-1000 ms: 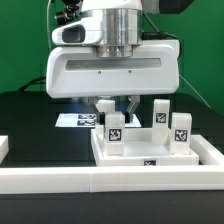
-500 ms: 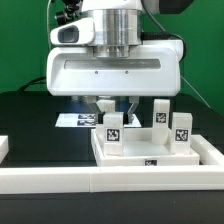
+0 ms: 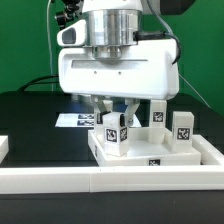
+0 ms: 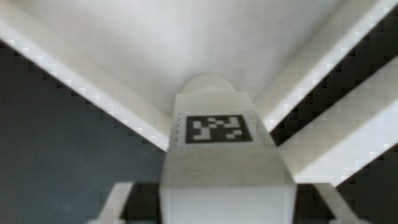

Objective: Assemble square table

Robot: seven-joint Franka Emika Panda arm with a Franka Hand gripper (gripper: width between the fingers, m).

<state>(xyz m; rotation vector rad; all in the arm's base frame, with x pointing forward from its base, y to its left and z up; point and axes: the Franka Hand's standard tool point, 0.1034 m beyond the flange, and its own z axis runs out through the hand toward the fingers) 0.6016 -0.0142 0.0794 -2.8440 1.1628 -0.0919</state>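
Note:
The white square table top (image 3: 160, 152) lies recessed face up behind the front rail, with a tag (image 3: 152, 163) on its near edge. Four white tagged legs stand on it: one (image 3: 113, 132) at the near corner on the exterior view's left, two (image 3: 158, 112) at the back, and one (image 3: 181, 128) on the right. My gripper (image 3: 113, 116) comes down from above and is shut on the left leg, a finger on each side. In the wrist view that leg (image 4: 217, 150) fills the middle between the fingers (image 4: 121, 203), tag facing the camera.
A long white rail (image 3: 110, 182) runs along the front of the black board. The marker board (image 3: 72, 120) lies flat behind the gripper on the exterior view's left. A white block (image 3: 3, 148) sits at the left edge.
The gripper's hand has turned while holding the left leg. The leg stays at the same corner of the top.

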